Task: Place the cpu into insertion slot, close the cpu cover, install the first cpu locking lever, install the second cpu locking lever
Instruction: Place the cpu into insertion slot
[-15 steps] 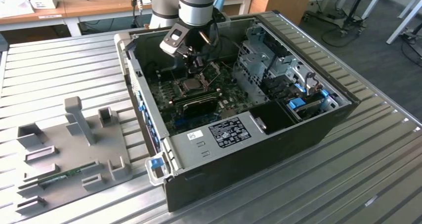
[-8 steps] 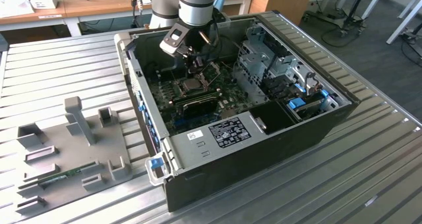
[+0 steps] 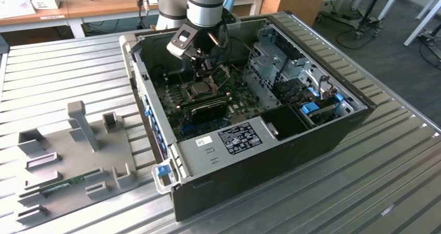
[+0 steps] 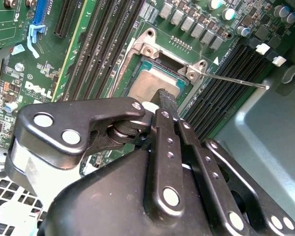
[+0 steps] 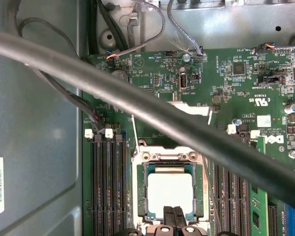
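The cpu [image 5: 169, 192] sits seated, cpu cover [image 5: 152, 156] apparently up; pincer [image 5: 174, 213], pressed together and empty, noses its edge; locking lever [image 4: 235, 80] stands free, likely wanting a steady push.

cpu [image 5: 170, 194] in insertion slot [image 5: 167, 156]; memory slots [image 5: 109, 187] flanking both sides

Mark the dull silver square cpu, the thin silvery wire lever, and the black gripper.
cpu [image 5: 170, 192]: first wrist view, centre of its metal top.
wire lever [image 4: 235, 80]: second wrist view, midway along the rod.
gripper [image 5: 174, 212]: first wrist view, between its fingertips.
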